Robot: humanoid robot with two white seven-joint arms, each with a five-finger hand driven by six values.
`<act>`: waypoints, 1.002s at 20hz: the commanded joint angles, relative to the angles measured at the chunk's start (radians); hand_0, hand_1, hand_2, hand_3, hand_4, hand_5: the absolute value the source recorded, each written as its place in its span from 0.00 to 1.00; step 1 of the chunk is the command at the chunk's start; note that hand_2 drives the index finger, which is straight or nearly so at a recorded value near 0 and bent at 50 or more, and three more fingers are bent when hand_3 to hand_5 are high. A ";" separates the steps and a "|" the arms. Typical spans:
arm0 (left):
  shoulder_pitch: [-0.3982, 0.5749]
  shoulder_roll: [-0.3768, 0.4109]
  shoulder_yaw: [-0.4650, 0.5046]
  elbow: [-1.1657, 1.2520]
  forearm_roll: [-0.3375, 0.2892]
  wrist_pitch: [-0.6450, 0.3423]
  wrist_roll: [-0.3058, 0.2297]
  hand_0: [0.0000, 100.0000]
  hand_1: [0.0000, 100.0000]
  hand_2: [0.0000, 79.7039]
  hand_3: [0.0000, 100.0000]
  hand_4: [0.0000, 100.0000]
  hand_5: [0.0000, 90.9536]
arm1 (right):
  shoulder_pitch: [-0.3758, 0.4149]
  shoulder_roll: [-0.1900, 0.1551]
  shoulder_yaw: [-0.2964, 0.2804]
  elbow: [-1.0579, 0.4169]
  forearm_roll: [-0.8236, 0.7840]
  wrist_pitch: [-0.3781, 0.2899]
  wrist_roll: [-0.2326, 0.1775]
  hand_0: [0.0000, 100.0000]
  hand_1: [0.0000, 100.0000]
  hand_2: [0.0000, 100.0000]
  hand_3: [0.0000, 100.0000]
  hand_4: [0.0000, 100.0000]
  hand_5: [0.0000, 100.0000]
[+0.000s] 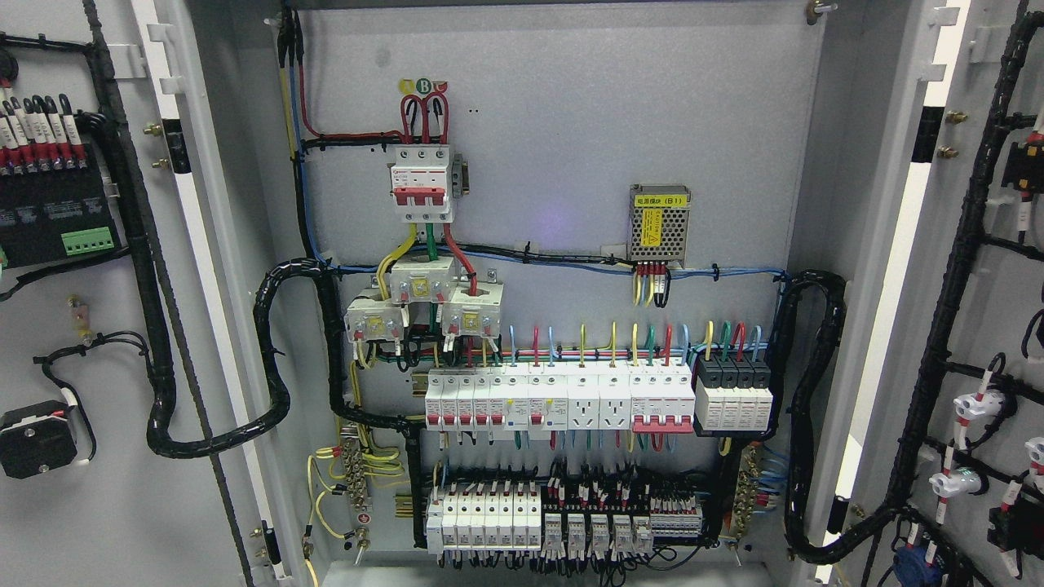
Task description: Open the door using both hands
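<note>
No robot hands or fingers in frame, so finger state can't be told; cabinet stands wide open.

Left door swung fully out at picture left, inner face showing a black module with a green terminal strip and a black corrugated cable loom. Right door swung out at picture right, inner face carrying black wiring and white connectors. Between them, grey back panel exposed: red-and-white main breaker upper left, perforated metal power supply with yellow label to its right, row of white breakers and sockets across the middle, black-topped modules at the row's right end, lower row of breakers and terminals near the bottom.
</note>
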 commanded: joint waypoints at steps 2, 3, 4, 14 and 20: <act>0.000 -0.042 -0.096 0.234 -0.014 0.000 0.001 0.00 0.00 0.00 0.00 0.04 0.00 | 0.127 0.043 0.026 0.023 0.015 -0.005 -0.002 0.00 0.00 0.00 0.00 0.00 0.00; -0.001 -0.049 -0.106 0.262 -0.016 0.000 -0.002 0.00 0.00 0.00 0.00 0.04 0.00 | 0.144 0.043 0.023 0.030 0.015 -0.006 -0.002 0.00 0.00 0.00 0.00 0.00 0.00; -0.004 -0.052 -0.113 0.288 -0.030 0.000 -0.002 0.00 0.00 0.00 0.00 0.04 0.00 | 0.157 0.043 0.022 0.040 0.017 -0.006 -0.002 0.00 0.00 0.00 0.00 0.00 0.00; -0.070 -0.140 -0.181 0.587 -0.142 0.000 -0.011 0.00 0.00 0.00 0.00 0.04 0.00 | 0.365 0.043 0.023 0.203 0.017 -0.123 0.000 0.00 0.00 0.00 0.00 0.00 0.00; -0.135 -0.212 -0.182 0.773 -0.209 0.000 -0.014 0.00 0.00 0.00 0.00 0.04 0.00 | 0.388 0.049 0.037 0.445 0.017 -0.123 0.003 0.00 0.00 0.00 0.00 0.00 0.00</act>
